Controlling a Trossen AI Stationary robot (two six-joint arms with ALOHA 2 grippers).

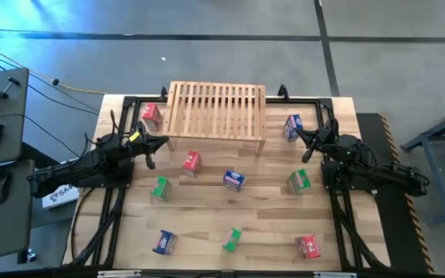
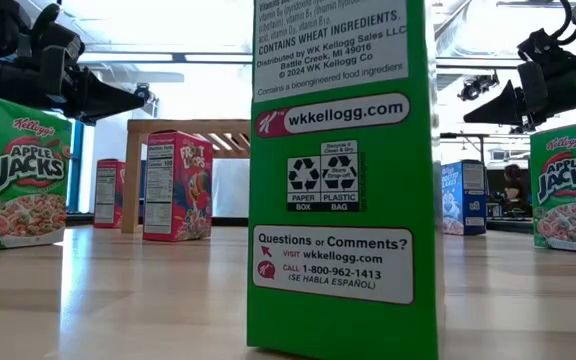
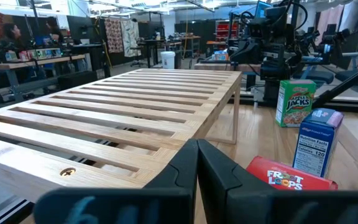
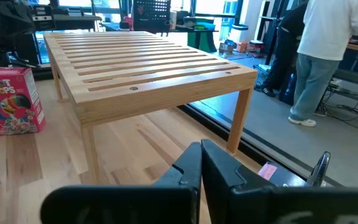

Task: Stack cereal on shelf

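Observation:
The light-wood slatted shelf (image 1: pixel 216 108) stands on its legs at the table's far middle, with nothing on its top. Several small cereal boxes stand on the table: red ones (image 1: pixel 151 114) (image 1: pixel 191 162) (image 1: pixel 309 246), blue ones (image 1: pixel 292 126) (image 1: pixel 233 180) (image 1: pixel 164 242) and green ones (image 1: pixel 161 188) (image 1: pixel 298 181) (image 1: pixel 232 239). My left gripper (image 1: pixel 163 140) hovers shut and empty by the shelf's left near corner (image 3: pixel 123 106). My right gripper (image 1: pixel 300 136) hovers shut and empty by the shelf's right near corner (image 4: pixel 148 65), just near of the far blue box.
A black frame (image 1: pixel 307 99) runs round the table's far and side edges. The near green box (image 2: pixel 343 170) fills the middle of the low view. A person (image 4: pixel 328 50) stands in the room beyond the table. Bare tabletop lies between the boxes.

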